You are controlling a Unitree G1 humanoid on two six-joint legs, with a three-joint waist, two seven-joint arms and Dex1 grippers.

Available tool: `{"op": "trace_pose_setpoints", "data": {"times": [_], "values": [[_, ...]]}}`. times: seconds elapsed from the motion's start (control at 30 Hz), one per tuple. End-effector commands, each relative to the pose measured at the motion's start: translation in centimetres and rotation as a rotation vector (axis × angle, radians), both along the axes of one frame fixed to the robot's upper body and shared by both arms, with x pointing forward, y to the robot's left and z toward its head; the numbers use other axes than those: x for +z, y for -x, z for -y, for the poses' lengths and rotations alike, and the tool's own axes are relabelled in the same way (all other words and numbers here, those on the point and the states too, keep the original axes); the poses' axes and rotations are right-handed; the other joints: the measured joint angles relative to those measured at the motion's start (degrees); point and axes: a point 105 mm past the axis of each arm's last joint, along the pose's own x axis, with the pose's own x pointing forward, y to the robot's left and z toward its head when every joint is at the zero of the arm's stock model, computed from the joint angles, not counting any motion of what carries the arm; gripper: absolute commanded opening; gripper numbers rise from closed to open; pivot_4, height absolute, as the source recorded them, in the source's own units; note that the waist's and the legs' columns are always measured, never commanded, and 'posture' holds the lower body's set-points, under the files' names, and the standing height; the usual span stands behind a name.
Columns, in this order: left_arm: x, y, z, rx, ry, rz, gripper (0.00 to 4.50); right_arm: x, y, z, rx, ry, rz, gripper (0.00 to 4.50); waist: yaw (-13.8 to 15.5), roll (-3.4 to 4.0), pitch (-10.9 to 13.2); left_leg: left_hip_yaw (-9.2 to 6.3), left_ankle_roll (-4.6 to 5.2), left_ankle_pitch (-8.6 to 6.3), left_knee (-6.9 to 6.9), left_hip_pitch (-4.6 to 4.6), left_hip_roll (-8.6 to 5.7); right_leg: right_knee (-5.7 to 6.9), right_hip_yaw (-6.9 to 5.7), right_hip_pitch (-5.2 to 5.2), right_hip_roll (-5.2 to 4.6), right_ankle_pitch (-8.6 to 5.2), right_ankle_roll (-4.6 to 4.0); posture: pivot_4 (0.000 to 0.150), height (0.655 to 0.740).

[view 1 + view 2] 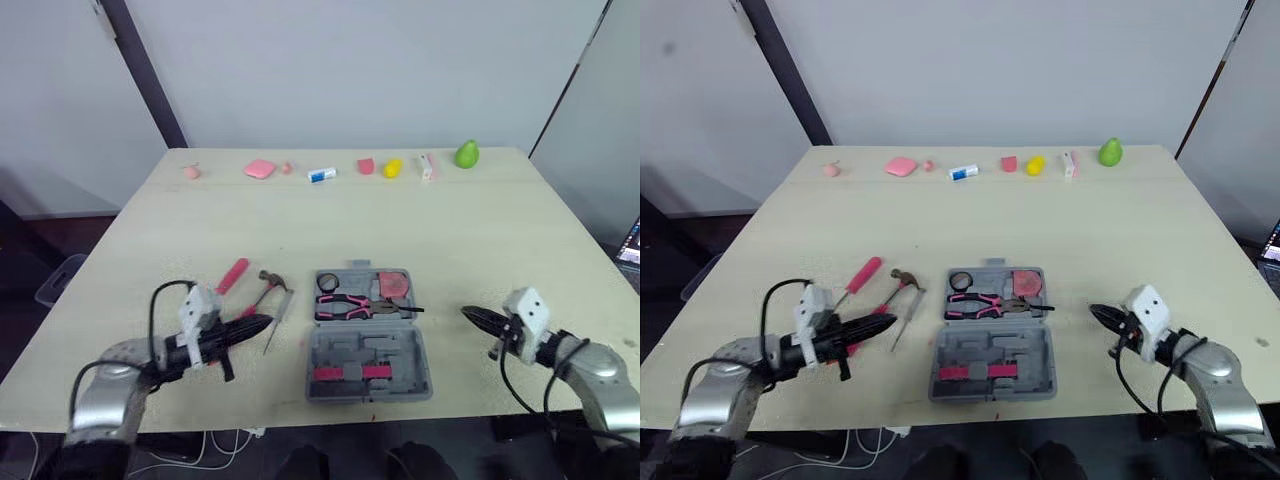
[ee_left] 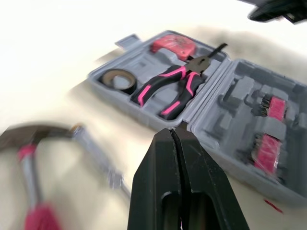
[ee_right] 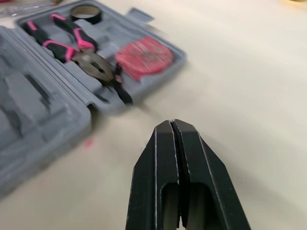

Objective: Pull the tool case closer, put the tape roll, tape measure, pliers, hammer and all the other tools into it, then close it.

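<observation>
Grey plastic, the tool case [image 1: 345, 350] lies open at the middle of the tabletop's [image 1: 450, 230] front edge, with one half toward that edge and the other behind it. The rear half holds the black tape roll [image 1: 326, 281] at its left end, the pink-handled pliers [image 1: 350, 303] across the middle and the red tape measure [image 1: 396, 285] at its right end. The front half carries pink bits in moulded slots.

Just left of the case lie the hammer [image 1: 262, 290] and a slim metal tool [image 1: 278, 322], with a pink-handled tool [image 1: 232, 275] further toward the left edge. The left claw [image 1: 264, 321], fingers pressed together and empty, points at the case, its tip just beside the slim tool; whether they touch cannot be told. The right claw [image 1: 470, 314], also pressed together and empty, is near the case's right side, clear of it.

Small objects line the far edge, with a green pear-shaped one [image 1: 466, 154] at the right end.
</observation>
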Motion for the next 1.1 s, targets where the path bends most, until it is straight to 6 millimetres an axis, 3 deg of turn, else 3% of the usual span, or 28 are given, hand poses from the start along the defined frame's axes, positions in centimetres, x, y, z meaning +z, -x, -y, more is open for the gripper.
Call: {"op": "trace_pose_setpoints", "data": {"times": [0.03, 0.07, 0.1, 0.17, 0.3, 0.37, 0.47, 0.67, 0.87, 1.0, 1.1], "values": [[0.9, 1.4, -2.6, 0.093, 0.009, 0.059, 0.00, 1.2, 1.5, 1.8, -0.063, -0.028, 0.075, 0.51, 0.0, 0.00, 0.0, 0.01, 0.00, 0.00, 0.00, 0.00, 0.00, 0.00, 0.00, 0.00, 0.00, -0.01, -0.02, 0.150, 0.7400], [0.6, 2.2, -3.6, 0.135, 0.002, 0.052, 0.52, 1.0, 2.3, 2.7, -0.097, -0.035, 0.070, 1.15, 0.0, 0.00, 0.0, 0.02, 0.00, 0.00, 0.00, 0.05, 0.00, 0.00, 0.01, 0.02, -0.02, -0.05, -0.09, 0.150, 0.7400], [0.4, 2.9, -4.4, 0.167, -0.004, 0.046, 0.70, 0.8, 3.0, 3.4, -0.120, -0.037, 0.066, 1.37, 0.0, 0.00, 0.0, 0.05, 0.00, 0.00, 0.00, 0.06, 0.00, -0.01, 0.01, 0.02, -0.03, -0.11, -0.17, 0.150, 0.7400], [0.0, 4.1, -6.0, 0.228, -0.022, 0.034, 1.56, 0.6, 4.2, 4.6, -0.156, -0.040, 0.058, 2.23, 0.0, 0.00, 0.0, 0.07, 0.00, -0.01, -0.03, 0.06, 0.01, -0.06, 0.01, 0.03, -0.05, -0.12, -0.18, 0.150, 0.7400], [-0.8, 6.1, -8.4, 0.322, -0.037, 0.006, 3.66, 0.1, 6.1, 6.3, -0.200, -0.042, 0.041, 4.42, 0.0, 0.00, 0.0, 0.13, 0.00, -0.01, 0.00, 0.10, 0.03, -0.06, 0.03, 0.02, -0.12, -0.25, 0.00, 0.150, 0.7400], [-1.0, 7.1, -9.8, 0.376, -0.045, 0.000, 4.48, -0.1, 7.1, 7.1, -0.219, -0.058, 0.035, 4.50, 0.0, -0.01, 0.0, 0.14, 0.00, -0.01, 0.00, 0.15, 0.08, -0.05, 0.04, 0.04, -0.14, -0.27, 0.04, 0.150, 0.7400], [-1.0, 8.3, -11.5, 0.440, -0.061, -0.007, 4.48, -0.3, 8.5, 8.0, -0.242, -0.083, 0.026, 4.50, 0.0, -0.01, 0.0, 0.14, -0.01, -0.01, -0.02, 0.16, 0.18, -0.06, 0.05, 0.03, -0.14, -0.29, 0.03, 0.150, 0.7400], [-1.2, 9.5, -12.3, 0.456, -0.077, -0.019, 4.48, -1.0, 9.9, 9.6, -0.294, -0.093, 0.001, 4.50, 0.0, -0.03, 0.0, 0.13, -0.01, -0.02, -0.02, 0.18, 0.25, -0.07, 0.08, 0.02, -0.20, -0.29, 0.03, 0.150, 0.7400], [-0.8, 8.8, -11.2, 0.419, -0.061, -0.002, 4.48, -1.6, 10.0, 10.2, -0.295, -0.080, -0.011, 4.50, 0.1, -0.03, 0.0, 0.10, -0.02, -0.02, -0.03, 0.18, 0.27, -0.07, 0.09, 0.01, -0.21, -0.29, 0.03, 0.150, 0.7400], [-0.5, 8.1, -10.2, 0.386, -0.075, 0.007, 4.48, -0.8, 9.2, 9.6, -0.252, -0.064, 0.014, 4.50, 0.1, -0.01, 0.0, 0.10, -0.02, -0.02, -0.03, 0.19, 0.27, -0.07, 0.13, 0.01, -0.21, -0.29, 0.03, 0.150, 0.7400], [-0.3, 7.2, -8.7, 0.354, -0.092, 0.013, 4.48, 0.6, 8.2, 8.2, -0.174, -0.068, 0.052, 4.50, 0.0, -0.02, 0.0, 0.12, -0.02, -0.02, -0.03, 0.19, 0.27, -0.07, 0.14, 0.01, -0.18, -0.29, 0.03, 0.150, 0.7400]]}}
